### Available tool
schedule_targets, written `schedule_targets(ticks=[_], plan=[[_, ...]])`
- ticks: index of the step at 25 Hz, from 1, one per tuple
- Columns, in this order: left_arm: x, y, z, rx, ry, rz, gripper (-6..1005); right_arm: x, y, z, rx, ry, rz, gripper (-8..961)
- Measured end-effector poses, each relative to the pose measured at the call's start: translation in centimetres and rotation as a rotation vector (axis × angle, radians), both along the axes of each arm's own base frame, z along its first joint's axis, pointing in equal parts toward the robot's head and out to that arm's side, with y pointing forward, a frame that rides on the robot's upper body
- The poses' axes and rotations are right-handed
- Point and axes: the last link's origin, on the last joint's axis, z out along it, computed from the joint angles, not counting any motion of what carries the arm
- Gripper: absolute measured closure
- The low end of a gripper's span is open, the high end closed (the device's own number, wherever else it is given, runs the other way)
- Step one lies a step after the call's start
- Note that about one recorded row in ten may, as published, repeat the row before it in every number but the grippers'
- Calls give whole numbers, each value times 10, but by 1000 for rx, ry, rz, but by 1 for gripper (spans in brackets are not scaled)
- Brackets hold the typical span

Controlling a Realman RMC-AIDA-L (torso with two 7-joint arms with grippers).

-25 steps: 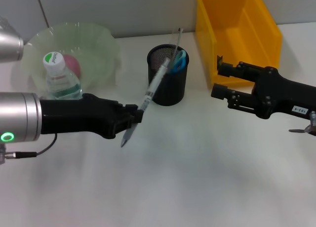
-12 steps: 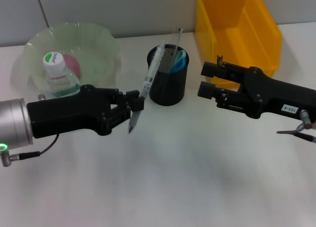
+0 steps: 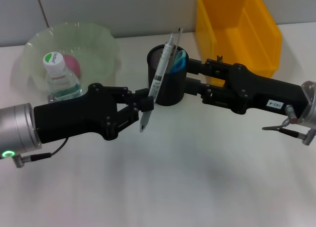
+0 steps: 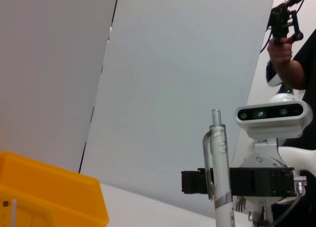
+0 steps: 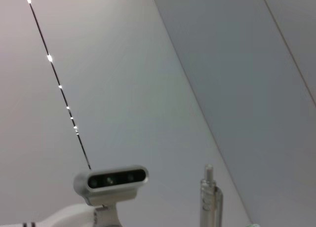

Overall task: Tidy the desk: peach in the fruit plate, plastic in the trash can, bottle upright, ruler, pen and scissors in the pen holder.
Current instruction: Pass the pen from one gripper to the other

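Gripping the pen low on its barrel, the left claw holds it near-upright just left of the holder. Right claw gapes open beside the holder's right wall. Best: take it high, stay vertical.

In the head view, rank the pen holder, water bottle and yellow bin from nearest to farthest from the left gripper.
1. Pen holder: just beyond the left gripper, which holds the pen.
2. Water bottle: off to the left, in front of the green plate.
3. Yellow bin: far right, at the back.

White desk: bowl, holder, bin.
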Motion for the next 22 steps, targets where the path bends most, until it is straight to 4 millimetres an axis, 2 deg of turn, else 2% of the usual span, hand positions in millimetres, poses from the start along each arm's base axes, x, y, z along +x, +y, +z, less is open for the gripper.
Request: schedule_targets(ticks=[9,22], plan=[[-1,2,-11,19,-42,-29,853,-8,4,-5,-21,8,16,277],[1,0,-16,11,-43,-58,849,-17,8,-9,-38,-8,52,286]])
